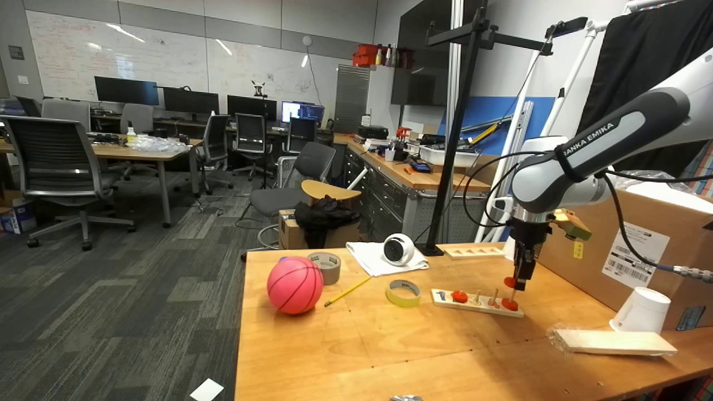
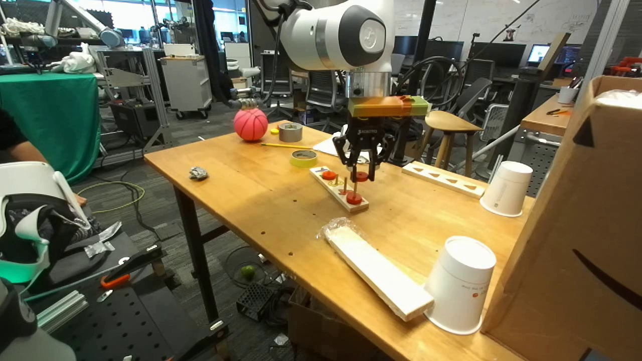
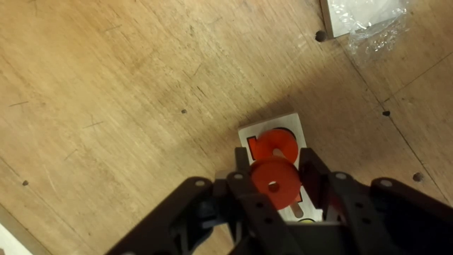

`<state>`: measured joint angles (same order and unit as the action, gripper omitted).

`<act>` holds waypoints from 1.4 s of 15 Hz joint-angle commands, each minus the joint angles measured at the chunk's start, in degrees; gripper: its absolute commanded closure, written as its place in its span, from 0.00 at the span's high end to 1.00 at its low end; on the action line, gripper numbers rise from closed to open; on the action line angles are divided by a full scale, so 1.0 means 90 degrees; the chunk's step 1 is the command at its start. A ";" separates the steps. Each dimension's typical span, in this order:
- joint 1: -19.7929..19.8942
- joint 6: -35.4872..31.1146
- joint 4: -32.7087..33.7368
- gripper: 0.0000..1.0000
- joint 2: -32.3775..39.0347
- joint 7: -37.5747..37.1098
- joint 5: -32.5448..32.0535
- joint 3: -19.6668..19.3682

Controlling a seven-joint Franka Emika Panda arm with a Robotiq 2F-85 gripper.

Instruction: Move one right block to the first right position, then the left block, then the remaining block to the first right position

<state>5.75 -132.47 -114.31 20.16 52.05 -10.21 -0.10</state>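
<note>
Currently, an exterior view shows a pale wooden pegboard [image 2: 334,189], the reference for all positions below. A seated round red disc [image 2: 354,199] is on the pegboard's end peg [image 2: 355,188]; a far round red disc [image 2: 328,175] lies toward the pegboard's opposite end. The jaws of the black two-finger gripper [image 2: 363,178] are clamped on a suspended round red disc [image 2: 361,176] above the end peg. Judged status: one placement complete, the second in progress, the far disc left to transfer. Which block the sentence calls left cannot be told. A white paper cup [image 2: 459,291] and a second white paper cup [image 2: 506,190] stand inverted, apart from the pegboard; contents are hidden.

In an exterior view, two bare wooden pegs [image 1: 495,295] separate the far disc from the seated disc. A white plastic bin [image 1: 467,160] is well beyond the pegboard; its contents are too small to identify.

In the wrist view, the suspended disc sits between both fingertips [image 3: 242,159] and partly masks the seated disc. Its hole does not appear to be threaded; verify alignment with the end peg before lowering. A clear plastic wrapper [image 3: 377,40], apart from the pegboard, covers the visible end of a flat pale slab [image 3: 357,12].
</note>
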 commanded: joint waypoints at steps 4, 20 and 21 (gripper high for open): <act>0.0070 -0.0034 -0.0230 0.25 -0.0264 0.0067 -0.0042 -0.0005; 0.0034 -0.0011 -0.0359 0.24 -0.0358 0.0064 -0.0008 0.0084; 0.0028 -0.0003 -0.0354 0.24 -0.0352 0.0063 -0.0007 0.0088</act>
<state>6.13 -132.52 -116.66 18.51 52.05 -10.21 0.44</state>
